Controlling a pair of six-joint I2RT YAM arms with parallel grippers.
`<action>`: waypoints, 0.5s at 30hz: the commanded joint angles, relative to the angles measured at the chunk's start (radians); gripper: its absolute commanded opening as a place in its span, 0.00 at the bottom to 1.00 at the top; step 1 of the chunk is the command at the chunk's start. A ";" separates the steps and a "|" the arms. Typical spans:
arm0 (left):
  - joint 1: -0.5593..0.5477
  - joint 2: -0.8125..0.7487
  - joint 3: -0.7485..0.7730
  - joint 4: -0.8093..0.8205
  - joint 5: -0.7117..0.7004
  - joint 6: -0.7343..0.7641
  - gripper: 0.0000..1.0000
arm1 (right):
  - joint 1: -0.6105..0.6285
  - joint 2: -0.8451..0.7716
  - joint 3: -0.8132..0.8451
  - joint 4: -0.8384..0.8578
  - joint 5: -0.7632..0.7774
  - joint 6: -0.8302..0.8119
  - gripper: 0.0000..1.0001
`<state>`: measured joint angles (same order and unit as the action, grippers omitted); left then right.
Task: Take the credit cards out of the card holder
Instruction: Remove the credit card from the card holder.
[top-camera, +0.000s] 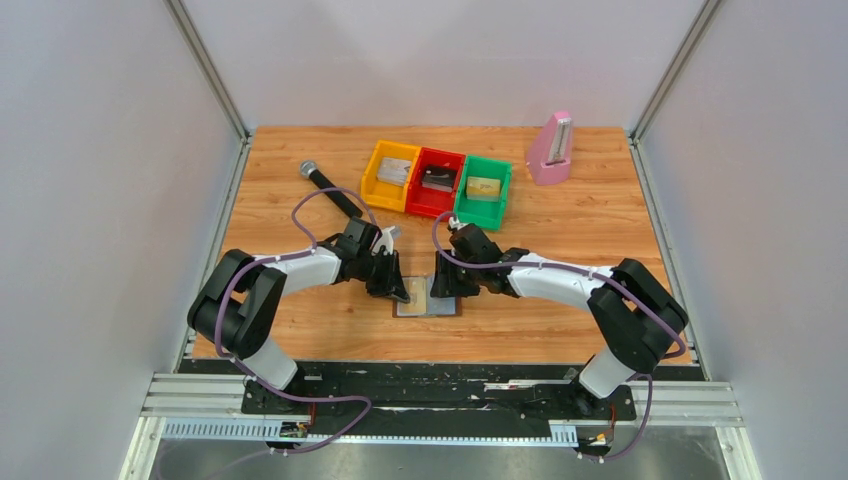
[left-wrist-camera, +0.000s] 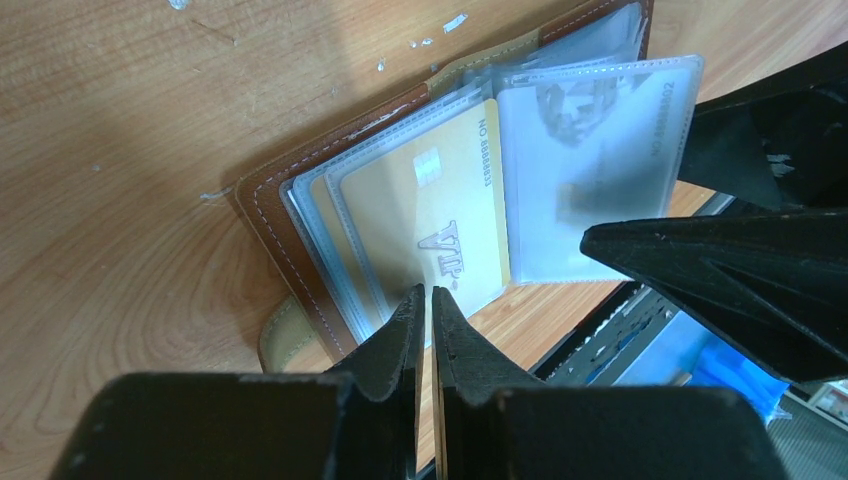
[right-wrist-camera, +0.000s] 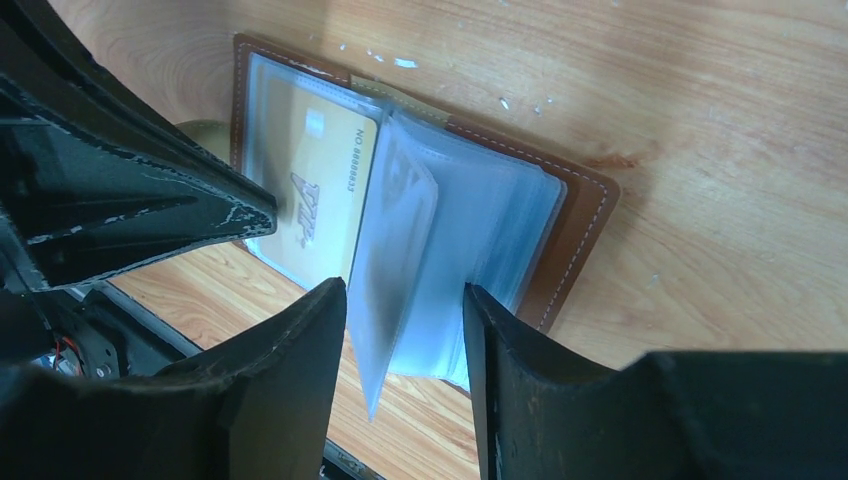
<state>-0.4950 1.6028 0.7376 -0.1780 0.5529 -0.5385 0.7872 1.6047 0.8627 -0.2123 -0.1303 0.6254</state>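
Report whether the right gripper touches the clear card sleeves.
Cannot tell: in the right wrist view the right gripper straddles the clear card sleeves, contact or gap unclear.

Wooden table (top-camera: 600, 215) between pale walls (top-camera: 100, 150)

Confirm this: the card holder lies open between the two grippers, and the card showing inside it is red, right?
Not quite. The card holder does lie open between the left gripper and the right gripper, but the card showing inside it is gold, not red. The left wrist view shows it plainly.
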 joint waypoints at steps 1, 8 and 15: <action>-0.003 -0.024 -0.014 0.018 0.002 0.003 0.13 | 0.013 -0.010 0.052 0.002 0.001 -0.023 0.48; -0.002 -0.022 -0.012 0.015 0.002 0.003 0.13 | 0.020 -0.003 0.073 -0.004 -0.010 -0.026 0.48; -0.002 -0.032 -0.012 0.018 0.006 -0.004 0.13 | 0.028 0.012 0.095 -0.005 -0.026 -0.023 0.48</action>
<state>-0.4950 1.6001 0.7334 -0.1749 0.5568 -0.5385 0.8043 1.6051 0.9104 -0.2291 -0.1379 0.6182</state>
